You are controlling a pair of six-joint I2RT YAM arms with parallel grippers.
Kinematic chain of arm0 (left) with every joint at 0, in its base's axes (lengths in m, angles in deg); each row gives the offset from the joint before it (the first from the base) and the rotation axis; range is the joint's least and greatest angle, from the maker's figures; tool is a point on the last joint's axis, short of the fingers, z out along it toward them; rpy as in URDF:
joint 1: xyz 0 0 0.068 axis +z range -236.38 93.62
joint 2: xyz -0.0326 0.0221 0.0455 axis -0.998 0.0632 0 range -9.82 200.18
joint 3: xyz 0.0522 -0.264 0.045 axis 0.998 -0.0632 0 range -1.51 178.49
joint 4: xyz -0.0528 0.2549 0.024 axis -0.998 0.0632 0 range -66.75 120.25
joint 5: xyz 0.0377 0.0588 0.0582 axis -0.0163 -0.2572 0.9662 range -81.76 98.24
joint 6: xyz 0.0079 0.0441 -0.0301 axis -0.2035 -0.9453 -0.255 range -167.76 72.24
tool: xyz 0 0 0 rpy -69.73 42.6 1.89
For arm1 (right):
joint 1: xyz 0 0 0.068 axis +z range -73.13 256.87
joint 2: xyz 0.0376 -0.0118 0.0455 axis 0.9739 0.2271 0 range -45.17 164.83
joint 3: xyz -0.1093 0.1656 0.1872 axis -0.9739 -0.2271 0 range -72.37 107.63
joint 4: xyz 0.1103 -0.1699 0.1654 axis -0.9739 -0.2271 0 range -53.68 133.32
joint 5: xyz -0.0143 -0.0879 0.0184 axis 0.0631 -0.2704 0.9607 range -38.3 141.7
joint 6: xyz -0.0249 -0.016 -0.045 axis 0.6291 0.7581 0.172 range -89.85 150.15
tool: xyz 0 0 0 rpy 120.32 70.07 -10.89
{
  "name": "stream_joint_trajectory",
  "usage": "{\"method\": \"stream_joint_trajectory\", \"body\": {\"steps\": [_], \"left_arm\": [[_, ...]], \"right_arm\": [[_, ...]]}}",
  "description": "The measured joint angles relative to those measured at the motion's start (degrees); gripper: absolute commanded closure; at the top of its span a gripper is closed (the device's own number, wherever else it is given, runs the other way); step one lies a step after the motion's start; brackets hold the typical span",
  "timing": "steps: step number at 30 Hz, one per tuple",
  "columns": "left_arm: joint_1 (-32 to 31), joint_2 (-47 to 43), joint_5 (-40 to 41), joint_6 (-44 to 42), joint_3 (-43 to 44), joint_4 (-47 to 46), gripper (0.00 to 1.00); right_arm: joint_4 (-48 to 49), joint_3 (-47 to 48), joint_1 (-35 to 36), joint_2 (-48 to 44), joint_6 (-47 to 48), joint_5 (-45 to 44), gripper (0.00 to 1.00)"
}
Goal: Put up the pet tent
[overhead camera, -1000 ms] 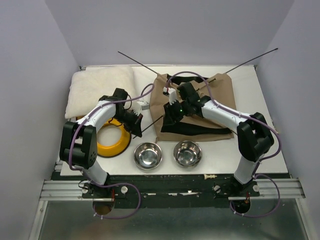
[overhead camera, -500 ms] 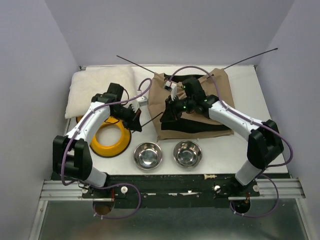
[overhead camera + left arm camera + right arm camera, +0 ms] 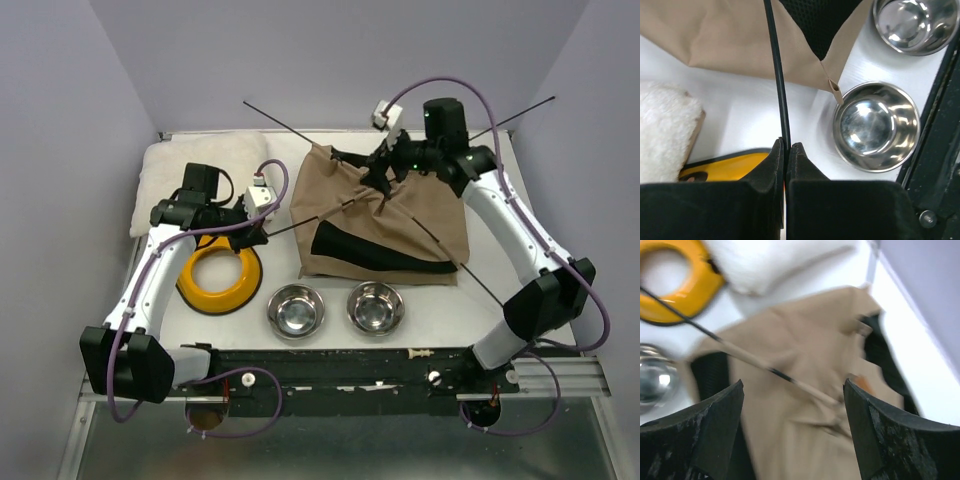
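The pet tent [image 3: 410,215], tan fabric with black trim, lies loosely bunched in the middle of the table, also seen as pet tent [image 3: 730,40] and pet tent [image 3: 805,440]. Two thin black poles cross through it. My left gripper [image 3: 262,232] is shut on the near-left end of one pole [image 3: 778,75], just left of the fabric, as the left gripper [image 3: 786,147] shows in its wrist view. My right gripper [image 3: 384,177] hovers over the tent's far part. In its wrist view the right gripper [image 3: 792,390] is open with fabric and a pole below.
A cream fluffy cushion [image 3: 200,175] lies at the far left, and a yellow ring [image 3: 218,280] sits in front of it. Two steel bowls [image 3: 295,310] [image 3: 375,306] stand near the front edge. The pole tips [image 3: 250,105] [image 3: 545,100] reach towards the back wall.
My right gripper opened, rose and swung back toward the far right. My left arm lifted its pole end. The tent fabric has lifted near my right gripper.
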Motion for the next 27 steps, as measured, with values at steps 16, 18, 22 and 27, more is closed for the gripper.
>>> {"method": "stream_joint_trajectory", "body": {"steps": [16, 18, 22, 27], "left_arm": [[4.1, 0.1, -0.1, -5.4, -0.2, -0.4, 1.00], [4.2, 0.1, -0.1, -5.3, -0.5, -0.5, 1.00], [4.9, 0.1, -0.1, -4.8, -0.9, -0.9, 1.00], [6.5, -2.3, -0.1, -3.6, -2.3, -2.4, 1.00]], "right_arm": [[-15.2, 4.5, -12.3, 20.3, 8.6, -8.8, 0.24], [-16.1, 6.1, -12.2, 22.0, 7.7, -7.3, 0.38], [-16.6, 7.1, -12.0, 23.6, 5.7, -3.7, 0.76], [-17.8, 8.0, -9.3, 24.1, 2.2, 0.2, 0.99]]}}
